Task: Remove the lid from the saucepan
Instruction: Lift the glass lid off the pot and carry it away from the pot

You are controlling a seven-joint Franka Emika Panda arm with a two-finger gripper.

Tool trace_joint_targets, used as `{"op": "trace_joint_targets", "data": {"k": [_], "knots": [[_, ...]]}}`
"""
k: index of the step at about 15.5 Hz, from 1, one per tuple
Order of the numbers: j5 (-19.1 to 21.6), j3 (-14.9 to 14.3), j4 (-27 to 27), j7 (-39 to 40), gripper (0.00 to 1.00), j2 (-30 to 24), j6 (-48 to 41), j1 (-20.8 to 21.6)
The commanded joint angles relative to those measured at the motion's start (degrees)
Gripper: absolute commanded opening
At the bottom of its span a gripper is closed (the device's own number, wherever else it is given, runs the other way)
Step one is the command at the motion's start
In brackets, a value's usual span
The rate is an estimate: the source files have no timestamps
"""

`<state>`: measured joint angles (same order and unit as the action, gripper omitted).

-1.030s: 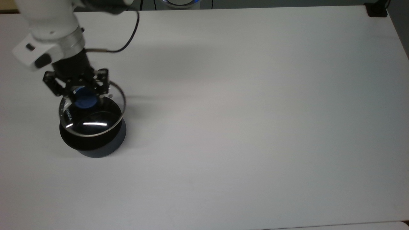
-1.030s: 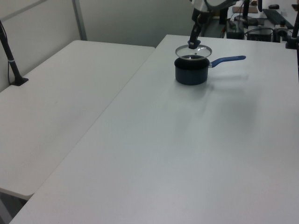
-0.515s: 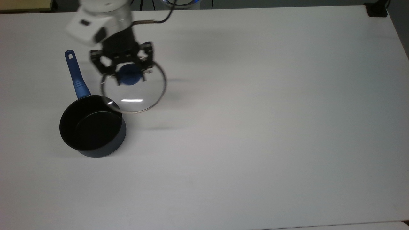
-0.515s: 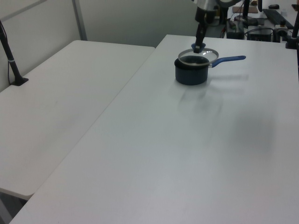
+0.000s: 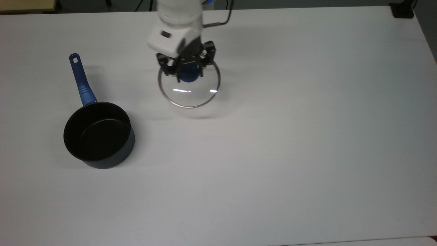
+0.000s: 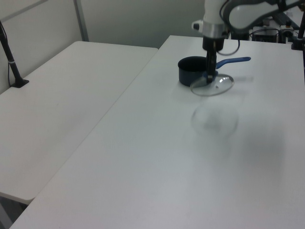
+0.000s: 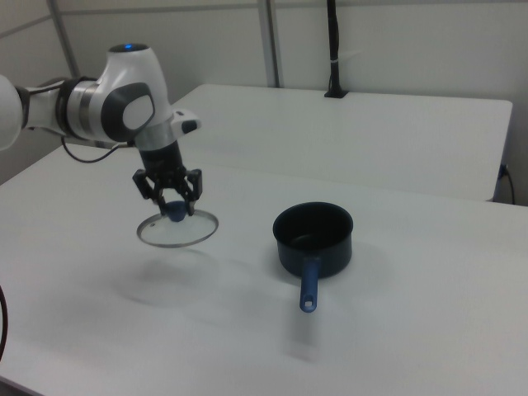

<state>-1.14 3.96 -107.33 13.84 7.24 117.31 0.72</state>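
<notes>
1. Gripper points down with its 2 fingers pinched on the lid's blue knob.
2. Lid hangs from the gripper above the table, not touching it; a faint shadow lies on the table below it in the left view and the right view.
3. Lid is tilted in the left view, its near edge lower than its far edge.
4. Pan stands upright and uncovered on the table, its black inside showing.
5. In the top view the pan is toward the top view's left, and the lid is well apart from it, up and to the top view's right.
6. Pan's blue handle points to the top view's upper left, with 1 hole at its end.
7. In the right view the pan stands to the right view's right of the lid.
</notes>
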Motion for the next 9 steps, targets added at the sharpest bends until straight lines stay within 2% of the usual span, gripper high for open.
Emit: {"op": "trace_joint_targets", "data": {"k": [1,5,9], "knots": [[-1.32,-0.7,-2.36,-2.41,0.5,0.48,0.9,2.44],[-4.22,-0.7,-2.36,-6.19,0.5,4.09,0.99,4.46],[-4.31,-0.7,-2.36,-6.28,0.5,6.29,1.08,4.38]]}}
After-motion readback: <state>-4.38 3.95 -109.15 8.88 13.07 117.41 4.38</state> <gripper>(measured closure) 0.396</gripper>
